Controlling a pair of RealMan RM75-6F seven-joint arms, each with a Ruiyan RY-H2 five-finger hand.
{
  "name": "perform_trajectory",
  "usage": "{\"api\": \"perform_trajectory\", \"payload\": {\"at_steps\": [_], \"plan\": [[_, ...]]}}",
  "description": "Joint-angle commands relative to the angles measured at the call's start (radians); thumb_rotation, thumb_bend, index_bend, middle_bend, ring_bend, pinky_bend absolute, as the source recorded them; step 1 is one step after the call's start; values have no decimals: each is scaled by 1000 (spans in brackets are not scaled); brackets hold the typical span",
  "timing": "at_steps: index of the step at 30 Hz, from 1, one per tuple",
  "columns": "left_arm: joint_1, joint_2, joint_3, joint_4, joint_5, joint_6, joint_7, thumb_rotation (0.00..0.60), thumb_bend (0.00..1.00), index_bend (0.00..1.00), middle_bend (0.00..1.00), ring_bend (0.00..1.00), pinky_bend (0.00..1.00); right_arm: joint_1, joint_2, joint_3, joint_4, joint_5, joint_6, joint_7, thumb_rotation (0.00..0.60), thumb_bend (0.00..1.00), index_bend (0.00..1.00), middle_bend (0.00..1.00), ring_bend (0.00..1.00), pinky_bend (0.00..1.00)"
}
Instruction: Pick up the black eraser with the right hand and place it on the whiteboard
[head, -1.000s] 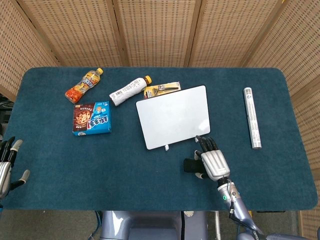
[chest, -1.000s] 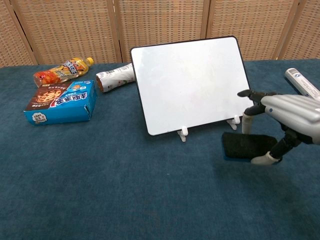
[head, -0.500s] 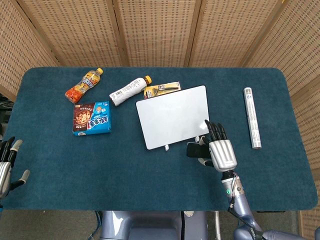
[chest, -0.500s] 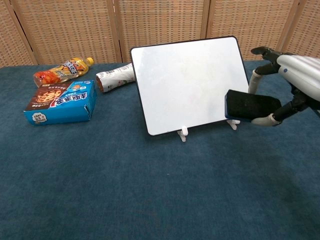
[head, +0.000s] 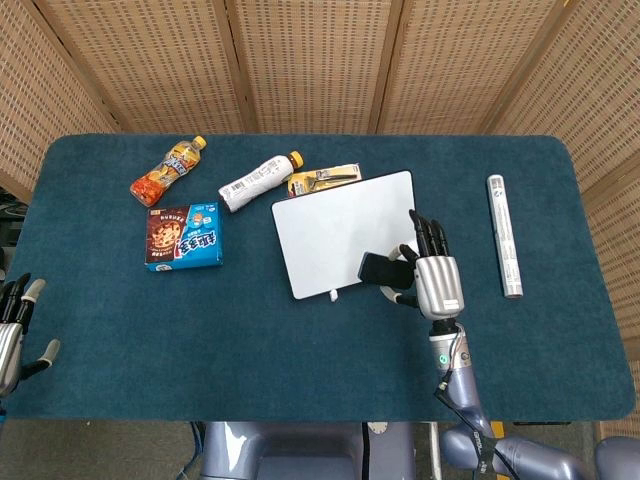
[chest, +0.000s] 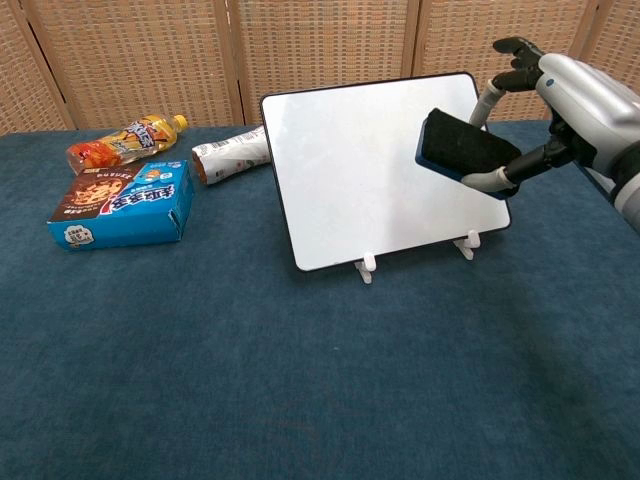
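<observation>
R hand (chest: 560, 105) grips black eraser (chest: 462, 145) betw. thumb below and fingers (chest: 512, 48) above; other fingers stretched out. Eraser held off the table, in front of whiteboard (chest: 370, 170), over its right portion; in head view eraser (head: 378, 267) overlaps board's lower right corner. Contact w/ board surface: can't tell. Whiteboard tilted back on two small white feet, on blue table (chest: 300, 380).

L hand (head: 15, 325) at table's near left edge, fingers apart, holding nothing.

Left of board: blue snack box (chest: 125, 205), orange drink bottle (chest: 125, 142), white-labelled bottle (chest: 230, 155) lying down. Yellow packet (head: 325, 180) behind board. Silver tube (head: 504, 235) well apart, on right.
</observation>
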Motion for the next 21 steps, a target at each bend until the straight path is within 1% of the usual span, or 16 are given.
{"api": "perform_trajectory", "payload": {"at_steps": [1, 8, 13, 21], "plan": [[-1, -1, 0, 0, -1, -2, 1, 600, 323, 0, 0, 0, 0, 25, -35, 26, 52, 7, -1, 34, 600, 131, 514, 0, 0, 0], [-1, 1, -2, -3, -8, -4, -1, 600, 323, 0, 0, 0, 0, 56, -93, 52, 147, 13, 4, 66, 600, 131, 514, 0, 0, 0], [-2, 2, 0, -3, -6, -6, -6, 600, 323, 0, 0, 0, 0, 84, -156, 57, 263, -4, 34, 62, 600, 131, 514, 0, 0, 0], [-2, 5, 1, -7, -8, -10, -13, 600, 324, 0, 0, 0, 0, 131, -261, 87, 437, -5, 71, 102, 600, 131, 514, 0, 0, 0]]}}
